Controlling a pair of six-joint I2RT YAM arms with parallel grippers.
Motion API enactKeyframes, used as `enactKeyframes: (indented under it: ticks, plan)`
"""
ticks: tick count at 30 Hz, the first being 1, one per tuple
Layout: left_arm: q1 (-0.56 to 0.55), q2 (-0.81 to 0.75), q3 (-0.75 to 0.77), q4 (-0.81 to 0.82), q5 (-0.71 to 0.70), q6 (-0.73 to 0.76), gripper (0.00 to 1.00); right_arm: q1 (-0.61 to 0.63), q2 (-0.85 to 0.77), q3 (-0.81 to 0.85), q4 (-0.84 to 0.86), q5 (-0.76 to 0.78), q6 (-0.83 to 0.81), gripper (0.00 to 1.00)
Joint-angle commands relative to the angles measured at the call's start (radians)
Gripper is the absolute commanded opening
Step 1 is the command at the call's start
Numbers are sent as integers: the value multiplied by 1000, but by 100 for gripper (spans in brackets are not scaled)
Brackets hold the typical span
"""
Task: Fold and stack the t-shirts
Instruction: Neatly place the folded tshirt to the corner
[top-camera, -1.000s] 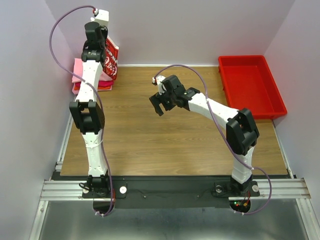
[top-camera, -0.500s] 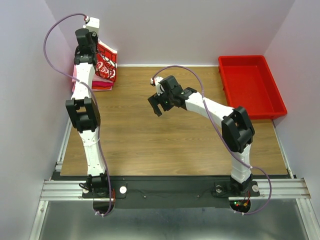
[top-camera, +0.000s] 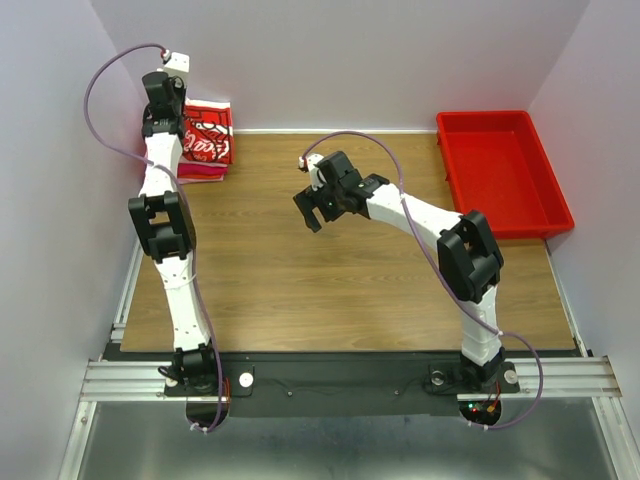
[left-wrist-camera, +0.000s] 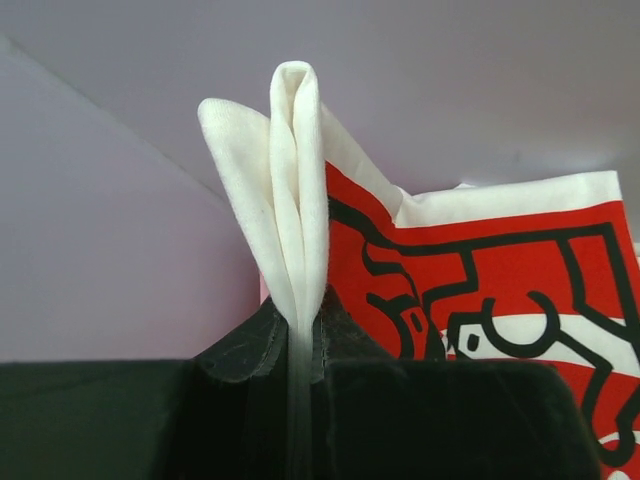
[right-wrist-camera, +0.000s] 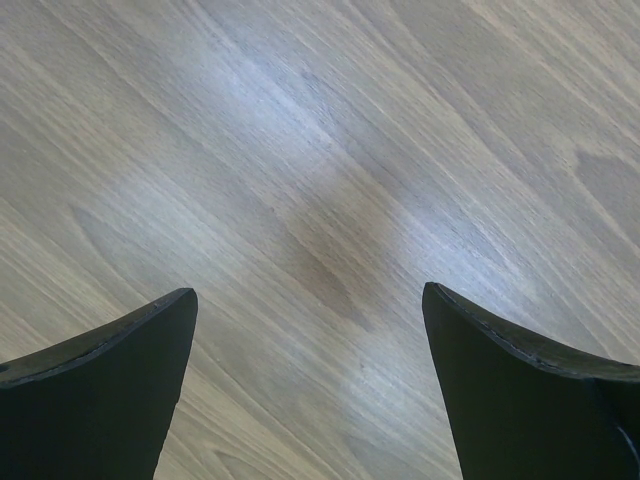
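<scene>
Clamps, between the closed black fingers of the left gripper (left-wrist-camera: 298, 335), a bunched upright fold of the white cloth t-shirt with red and black printed graphic (top-camera: 208, 140), at the far-left corner of the brown wood-grain table (top-camera: 300, 280). Leaves the remainder of that shirt draped over the folded pink and red cloth tees (top-camera: 200, 172) beside the left wall. Holds the right gripper (top-camera: 312, 208) spread wide and empty above bare tabletop near mid-table, well apart from the shirts and from the rigid red plastic tray (top-camera: 500, 160) at the far-right edge.
</scene>
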Motion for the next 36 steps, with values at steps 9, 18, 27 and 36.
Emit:
enactKeyframes:
  ticks: [9, 18, 27, 36]
  plan:
    - [101, 25, 117, 110, -41, 122, 54, 0, 5, 45, -3, -15, 10, 100]
    - [141, -126, 101, 98, 5, 164, 59, 0, -12, 34, -1, -22, 12, 100]
    - [189, -288, -17, -26, 231, 73, 60, 0, -37, 10, -3, -47, 3, 100]
    - [226, -396, -61, -273, 509, -46, 69, -17, -122, -53, -5, -47, -10, 100]
